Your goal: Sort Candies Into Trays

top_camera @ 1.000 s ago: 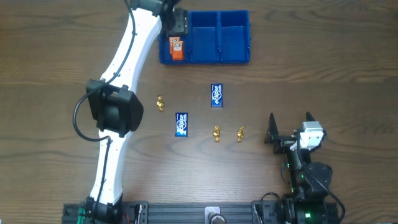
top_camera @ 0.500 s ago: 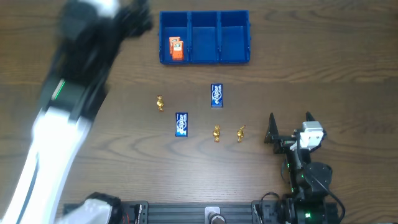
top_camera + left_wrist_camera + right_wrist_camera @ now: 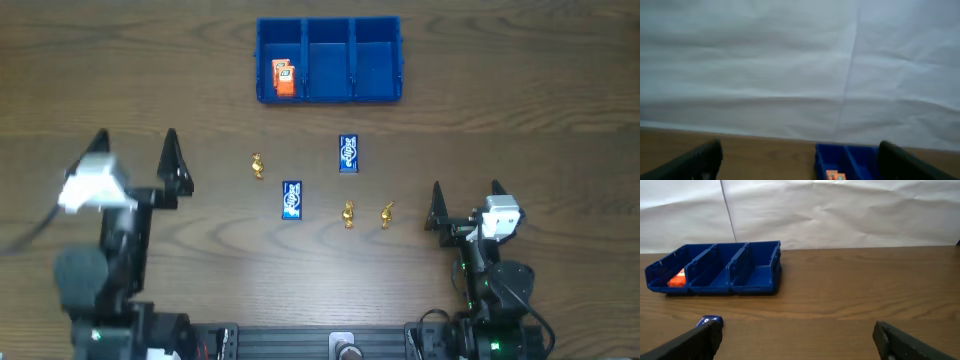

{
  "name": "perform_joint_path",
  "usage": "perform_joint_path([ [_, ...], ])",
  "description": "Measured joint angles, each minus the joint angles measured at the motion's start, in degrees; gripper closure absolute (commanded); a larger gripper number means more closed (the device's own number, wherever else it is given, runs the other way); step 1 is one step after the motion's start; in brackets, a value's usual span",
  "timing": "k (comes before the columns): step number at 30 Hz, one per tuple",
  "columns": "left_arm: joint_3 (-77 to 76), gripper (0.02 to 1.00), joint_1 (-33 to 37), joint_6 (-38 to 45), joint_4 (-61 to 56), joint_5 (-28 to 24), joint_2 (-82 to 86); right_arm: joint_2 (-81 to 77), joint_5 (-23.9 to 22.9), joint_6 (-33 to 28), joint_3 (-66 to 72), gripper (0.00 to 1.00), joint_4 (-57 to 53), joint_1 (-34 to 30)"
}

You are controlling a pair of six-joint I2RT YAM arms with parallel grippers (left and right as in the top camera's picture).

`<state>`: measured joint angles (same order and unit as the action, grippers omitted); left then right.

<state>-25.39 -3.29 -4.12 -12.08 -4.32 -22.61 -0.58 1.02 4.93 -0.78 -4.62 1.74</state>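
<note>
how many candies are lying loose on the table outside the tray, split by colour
gold candies: 3
blue candies: 2
total: 5

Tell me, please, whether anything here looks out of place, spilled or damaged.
Nothing looks spilled or damaged. The blue tray sits square and upright, with orange candies in its left compartment. Two blue candies and three gold candies lie loose on the table, simply not yet sorted.
</note>
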Motion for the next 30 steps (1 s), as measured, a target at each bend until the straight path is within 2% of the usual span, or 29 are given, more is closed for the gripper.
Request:
perform_joint_path([
  [3,7.6,0.018,1.6,0.1,-3.4,-3.4,6.8,0.0,0.0,0.0,0.0,0.003,0.0,0.0],
  [9,17.2,0.020,2.2,-0.1,-1.4,-6.6,15.1,0.0,0.0,0.0,0.0,0.003,0.0,0.0],
  [14,21.6,0.023,2.2,-0.1,2.2,-7.5,21.5,0.0,0.0,0.0,0.0,0.003,0.0,0.0],
  [21,24.8,0.020,2.2,-0.1,11.1,-7.7,21.9,0.0,0.0,0.0,0.0,0.003,0.0,0.0],
  [30,24.1,0.020,2.2,-0.1,13.2,-7.6,21.9,0.0,0.0,0.0,0.0,0.003,0.0,0.0],
])
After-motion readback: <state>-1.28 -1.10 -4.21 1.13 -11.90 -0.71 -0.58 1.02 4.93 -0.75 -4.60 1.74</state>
